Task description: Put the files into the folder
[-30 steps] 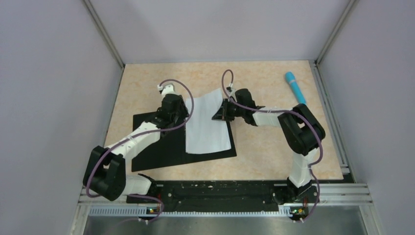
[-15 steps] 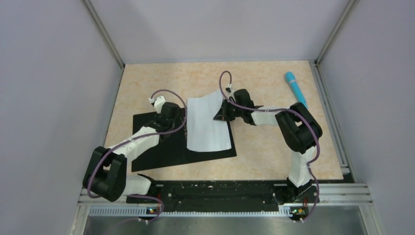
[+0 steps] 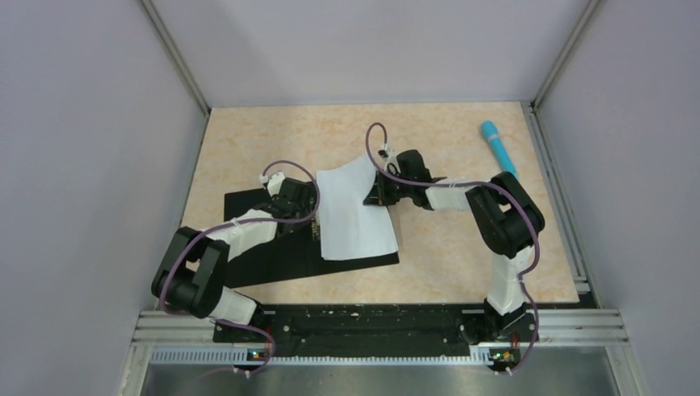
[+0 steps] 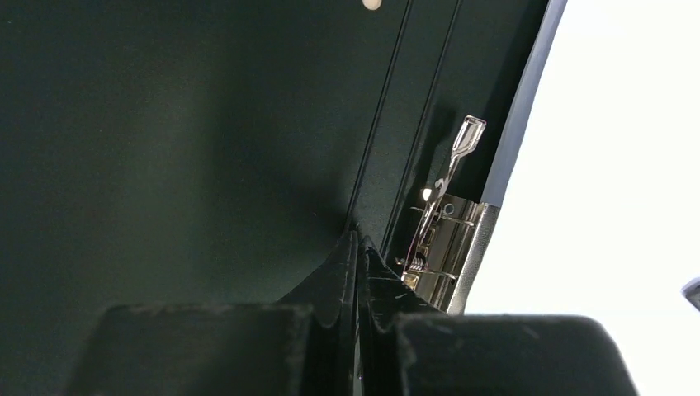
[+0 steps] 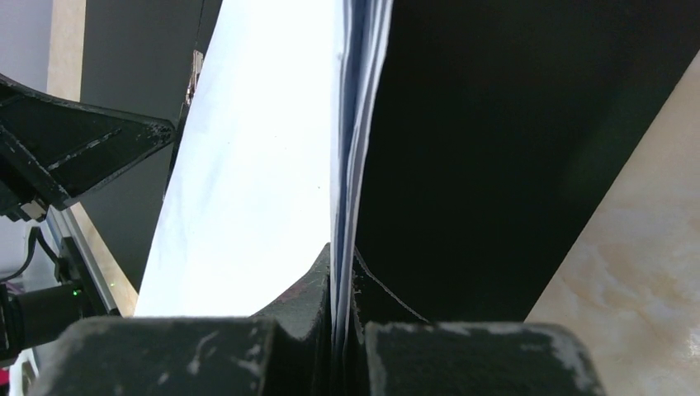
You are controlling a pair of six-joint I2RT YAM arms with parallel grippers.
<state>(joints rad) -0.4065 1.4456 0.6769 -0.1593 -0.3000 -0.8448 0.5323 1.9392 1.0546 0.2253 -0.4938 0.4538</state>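
Where the thin white paper sheets [image 3: 355, 213] lie on the right half of the open flat black-lined folder [image 3: 272, 257], their far right corner curls up off it. Right gripper [image 3: 373, 195] pinches that raised edge, fingers closed tight on the stack. Left edge of the sheets sits just beside the shiny metal clip [image 4: 450, 239] at the spine. Left gripper [image 3: 312, 219], just left of the clip, has its fingers pressed together with nothing between them, tips at the black inner face; contact unclear. Light blue cylindrical stick [image 3: 498, 147] lies far right on the beige mottled table [image 3: 462, 256], well apart.
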